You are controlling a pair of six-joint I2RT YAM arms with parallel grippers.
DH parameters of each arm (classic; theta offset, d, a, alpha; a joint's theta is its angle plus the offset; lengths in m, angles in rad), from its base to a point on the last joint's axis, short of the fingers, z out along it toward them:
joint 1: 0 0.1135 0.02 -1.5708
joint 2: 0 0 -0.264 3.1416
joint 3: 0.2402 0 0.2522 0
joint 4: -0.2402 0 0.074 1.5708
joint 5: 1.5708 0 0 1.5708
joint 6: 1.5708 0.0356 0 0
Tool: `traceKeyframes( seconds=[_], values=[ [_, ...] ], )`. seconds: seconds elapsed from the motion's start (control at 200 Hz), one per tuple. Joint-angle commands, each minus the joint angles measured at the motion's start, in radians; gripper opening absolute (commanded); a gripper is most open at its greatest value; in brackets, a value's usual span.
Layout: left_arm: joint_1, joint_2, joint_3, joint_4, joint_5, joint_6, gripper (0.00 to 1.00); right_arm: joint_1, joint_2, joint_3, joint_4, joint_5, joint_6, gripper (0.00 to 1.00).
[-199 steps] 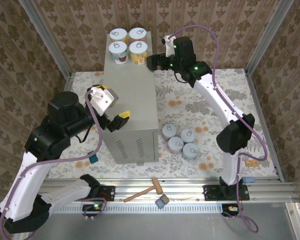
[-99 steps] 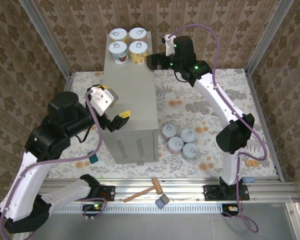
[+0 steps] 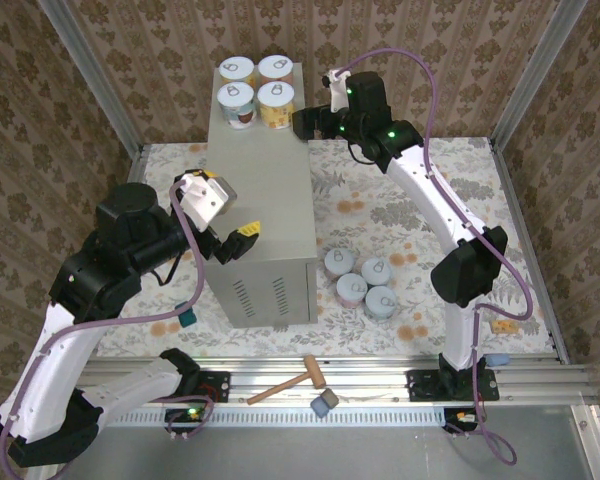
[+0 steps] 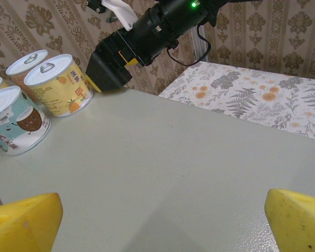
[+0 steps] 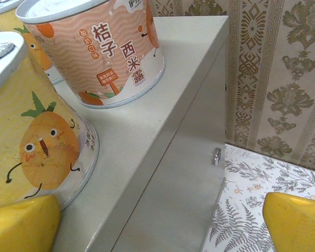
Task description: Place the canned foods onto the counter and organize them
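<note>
We see a wooden mallet [image 3: 285,384] at bottom centre, a grey block [image 3: 325,403] just beside its head, and a teal block [image 3: 186,318] at lower left on the floral floor [image 3: 400,215].

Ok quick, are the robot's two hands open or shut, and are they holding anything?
Left gripper: open, empty, over the counter.
Right gripper: open, empty, beside the yellow can.

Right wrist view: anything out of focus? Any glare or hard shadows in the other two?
Right wrist: orange can label sharp, right gripper jaws in the bottom corners soft. Left wrist: cans and counter crisp, left gripper jaws blurred, faint shadow on the top. Top external: even light, no glare on the lids.
</note>
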Motion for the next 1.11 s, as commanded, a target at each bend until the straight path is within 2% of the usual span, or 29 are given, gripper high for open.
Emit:
traceKeyframes(
  seconds=[0.0,0.37,0.75,1.1],
  values=[
    [0.005,-0.008,-0.001,0.025,0.010,-0.022,1.00,0.005,-0.048,-0.045,0.008,0.005,-0.015,1.00],
    [0.005,0.022,0.048,-0.002,0.040,-0.042,1.00,0.005,-0.308,-0.351,0.066,0.060,-0.023,1.00],
    [-0.008,0.100,0.136,-0.038,0.119,-0.091,1.00,0.007,-0.677,-0.749,-0.060,0.202,-0.002,1.00],
    [-0.120,0.185,0.207,-0.045,0.140,-0.129,1.00,0.017,-0.880,-1.087,-0.111,0.236,0.142,1.00]
  ],
)
